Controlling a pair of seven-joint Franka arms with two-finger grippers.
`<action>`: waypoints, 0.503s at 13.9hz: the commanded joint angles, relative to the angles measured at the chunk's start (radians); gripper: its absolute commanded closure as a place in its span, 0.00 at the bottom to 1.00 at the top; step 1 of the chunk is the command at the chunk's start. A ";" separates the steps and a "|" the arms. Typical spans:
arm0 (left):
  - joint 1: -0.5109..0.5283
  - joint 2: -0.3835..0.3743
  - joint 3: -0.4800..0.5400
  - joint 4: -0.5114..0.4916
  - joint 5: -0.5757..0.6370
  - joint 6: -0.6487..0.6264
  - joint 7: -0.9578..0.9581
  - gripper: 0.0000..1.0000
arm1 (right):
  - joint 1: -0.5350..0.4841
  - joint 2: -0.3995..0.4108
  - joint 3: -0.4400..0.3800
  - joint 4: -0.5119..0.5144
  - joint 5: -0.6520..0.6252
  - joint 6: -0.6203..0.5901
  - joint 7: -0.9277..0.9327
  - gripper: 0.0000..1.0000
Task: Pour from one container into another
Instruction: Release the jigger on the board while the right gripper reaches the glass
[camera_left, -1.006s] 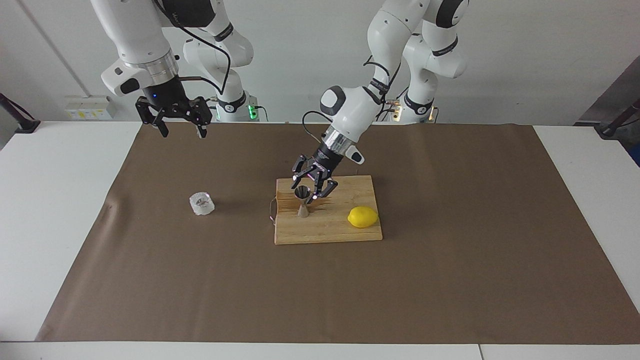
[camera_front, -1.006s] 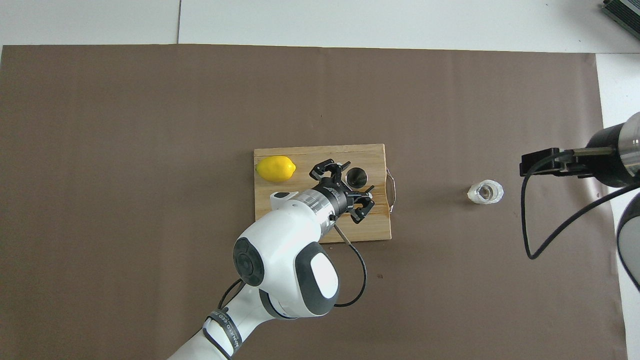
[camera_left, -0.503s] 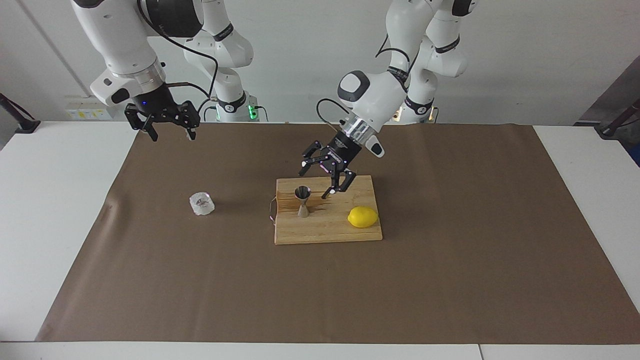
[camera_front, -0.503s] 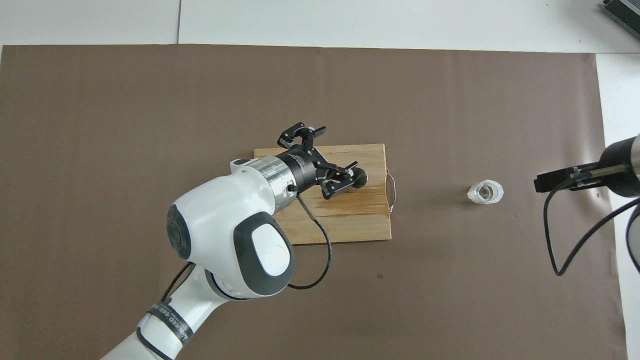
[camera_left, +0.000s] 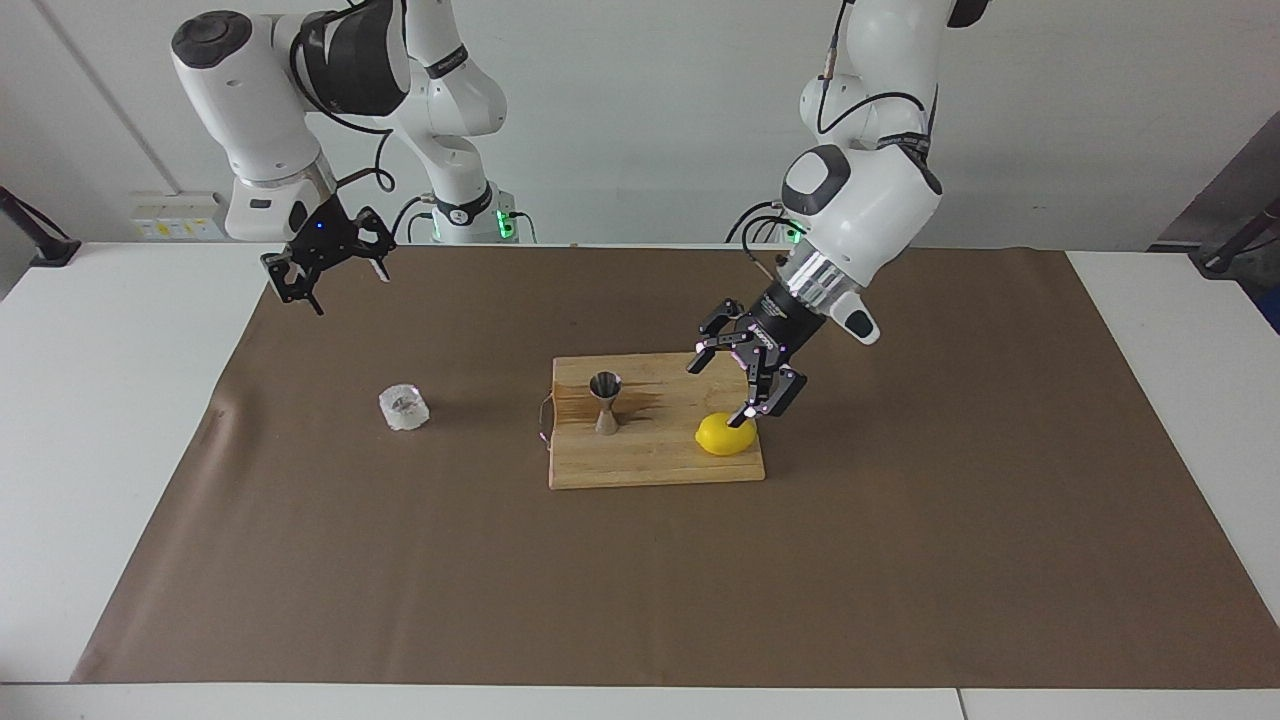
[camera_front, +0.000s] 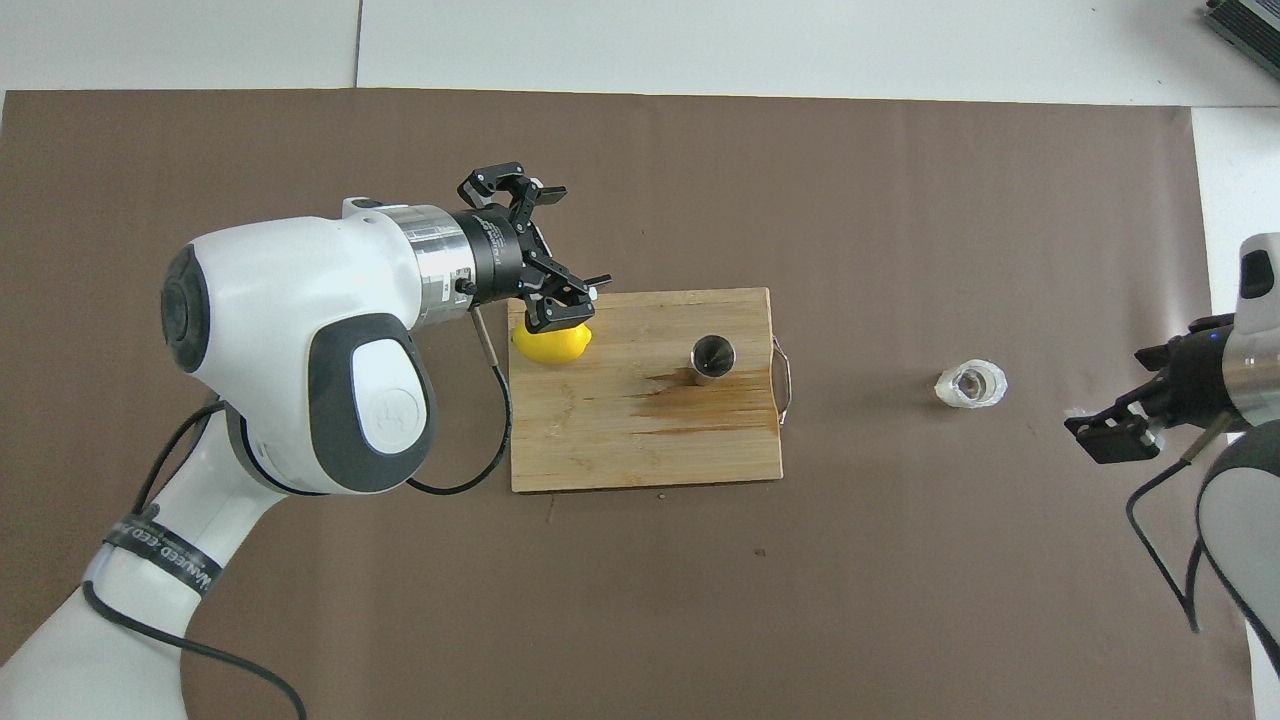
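Facing view, read across from the right arm's end of the counter. I am watching the right pincer (camera_left: 330, 268) hanging in the air over the brown mat (camera_left: 900, 560), its fingers spread apart and holding nothing; the right arm is moving. On the mat, well apart from that pincer, the clear faceted cup (camera_left: 404, 408) is standing upright with its mouth facing up; I am judging it light, rigid and brittle, with a bumpy wall giving the fingers some purchase, so I would be closing on its side wall across the middle, gently. It is squat, with no marked long axis.

Toward the middle, the wooden cutting board (camera_left: 650, 465) is carrying the steel jigger (camera_left: 605, 402), which is standing upright on one cone, long axis vertical, open mouth up. I am judging it stiff, smooth and slippery, and easy to tip on its small foot; the narrow waist looks the surest place to grip.

At the board's end toward the left arm, the lemon (camera_left: 724, 435) is lying on its side. The left pincer (camera_left: 745, 385) is hovering over the lemon, spread wide and gripping nothing.
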 joint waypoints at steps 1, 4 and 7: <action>0.054 0.011 -0.008 0.077 0.192 -0.107 0.033 0.00 | -0.033 -0.014 0.007 -0.105 0.044 0.100 -0.312 0.00; 0.094 0.003 -0.008 0.115 0.381 -0.181 0.131 0.00 | -0.073 0.030 0.007 -0.167 0.108 0.166 -0.557 0.00; 0.137 0.002 -0.006 0.120 0.390 -0.222 0.403 0.00 | -0.129 0.139 0.008 -0.181 0.214 0.226 -0.865 0.00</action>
